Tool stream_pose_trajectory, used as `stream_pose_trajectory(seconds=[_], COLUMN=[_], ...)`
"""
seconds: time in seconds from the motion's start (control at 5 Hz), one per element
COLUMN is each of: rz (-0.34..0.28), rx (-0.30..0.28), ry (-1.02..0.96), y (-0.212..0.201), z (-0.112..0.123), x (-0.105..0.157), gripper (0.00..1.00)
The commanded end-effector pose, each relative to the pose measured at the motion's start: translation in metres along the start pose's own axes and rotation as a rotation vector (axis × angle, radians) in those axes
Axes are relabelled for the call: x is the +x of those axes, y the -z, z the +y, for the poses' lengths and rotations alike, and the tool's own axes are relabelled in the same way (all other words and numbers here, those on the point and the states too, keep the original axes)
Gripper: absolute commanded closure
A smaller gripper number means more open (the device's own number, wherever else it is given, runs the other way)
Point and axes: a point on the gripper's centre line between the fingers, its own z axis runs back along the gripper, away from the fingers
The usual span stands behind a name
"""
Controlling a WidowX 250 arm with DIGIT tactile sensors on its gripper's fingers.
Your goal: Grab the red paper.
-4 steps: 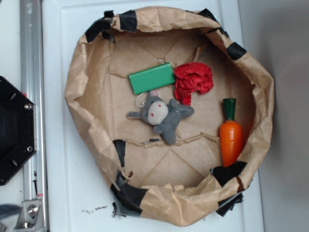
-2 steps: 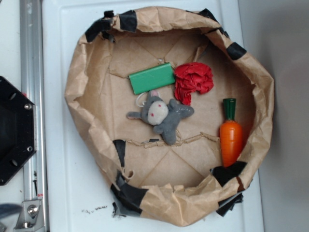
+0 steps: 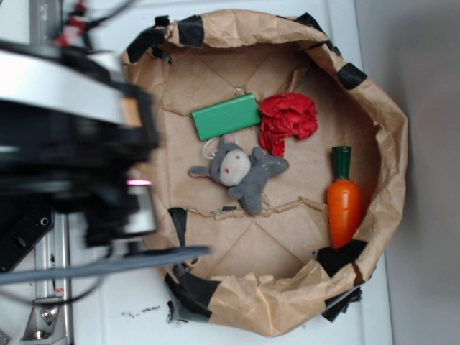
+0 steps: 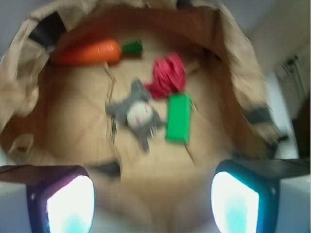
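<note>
you're looking straight down into a crumpled brown paper basket (image 3: 392,144) patched with black tape. the red paper (image 3: 287,119) lies near the upper middle of its floor, just beside the right end of the green block (image 3: 226,116). the grey plush toy (image 3: 241,171) sits below both, touching the paper's tail. the carrot (image 3: 343,197) lies apart at the right wall. the arm (image 3: 68,151), blurred, covers the left side; its fingers can't be made out.
</note>
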Motion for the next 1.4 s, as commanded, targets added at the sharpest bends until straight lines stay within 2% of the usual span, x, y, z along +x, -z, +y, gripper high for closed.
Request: stream_pose_trajectory(seconds=[0.0,0.2,0.4,0.6,0.8,1.0,1.2], rz=[-0.034,0.014,0.039,0.072,0.067,0.017,0.006], rx=[0.020,0.067,0.052,-0.014,-0.019,-0.011,0.003], ry=[-0.033,-0.097,-0.307,-0.404,-0.346,-0.278,-0.279], y=[0.066,0.106,0.127,0.145,0.152,0.151,0.142], z=[0.020,0.037,0.044,0.031,0.017,0.015,0.020], x=[0.059,0.064,0.062,0.079,0.095,0.106,0.108], gripper=[0.00,0.00,0.00,0.00,0.00,0.44,1.00])
